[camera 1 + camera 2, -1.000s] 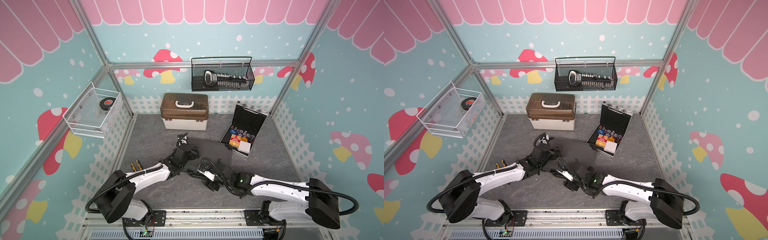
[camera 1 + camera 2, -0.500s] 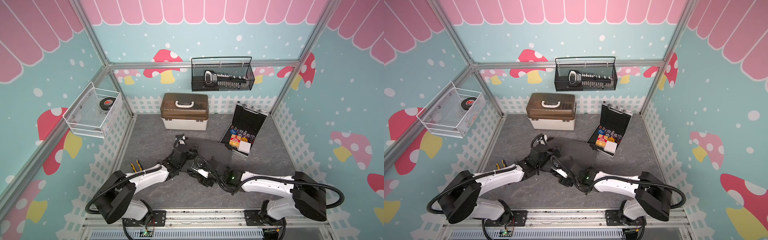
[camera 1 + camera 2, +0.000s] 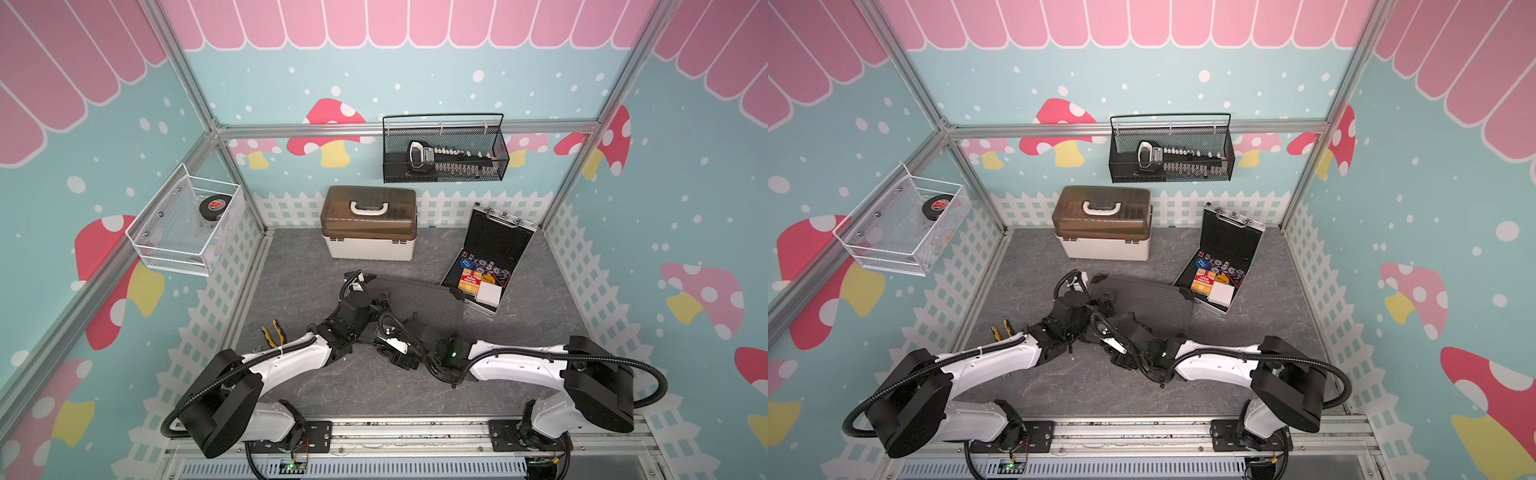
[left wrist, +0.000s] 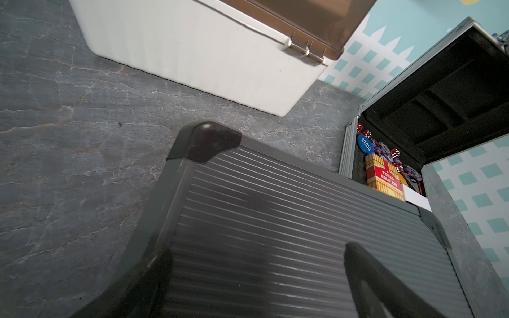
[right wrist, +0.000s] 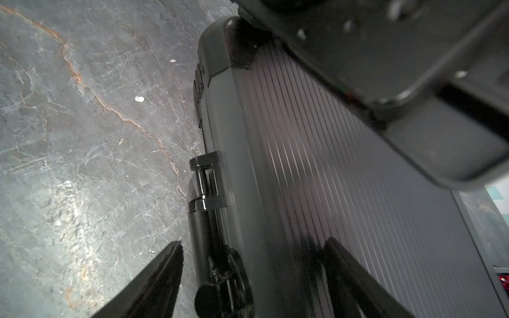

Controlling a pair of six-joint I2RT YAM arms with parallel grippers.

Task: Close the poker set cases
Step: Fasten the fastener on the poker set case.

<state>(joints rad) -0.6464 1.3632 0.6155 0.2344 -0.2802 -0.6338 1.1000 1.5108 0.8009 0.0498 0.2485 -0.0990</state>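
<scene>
The black poker set case (image 3: 430, 305) (image 3: 1152, 305) lies flat mid-table with its ribbed lid down. My left gripper (image 3: 378, 301) (image 4: 256, 278) hangs open over the lid's left end, both fingers above the ribs (image 4: 275, 206), gripping nothing. My right gripper (image 3: 411, 330) (image 5: 253, 264) is open at the case's front edge, one finger beside the handle (image 5: 203, 220) over the table, the other over the lid (image 5: 316, 165). The silver poker set case (image 3: 498, 243) (image 3: 1231, 243) (image 4: 440, 90) stands open at the back right, showing chips and a red card box.
A cream box (image 3: 370, 237) (image 4: 206, 49) with a brown lid stands behind the black case. Yellow-handled pliers (image 3: 272, 332) lie by the left fence. A black mesh basket (image 3: 444, 151) hangs on the back wall, a white wire basket (image 3: 183, 232) on the left wall.
My right gripper has slid left along the black case's front edge and its jaws have widened a little. The left gripper has hardly moved.
</scene>
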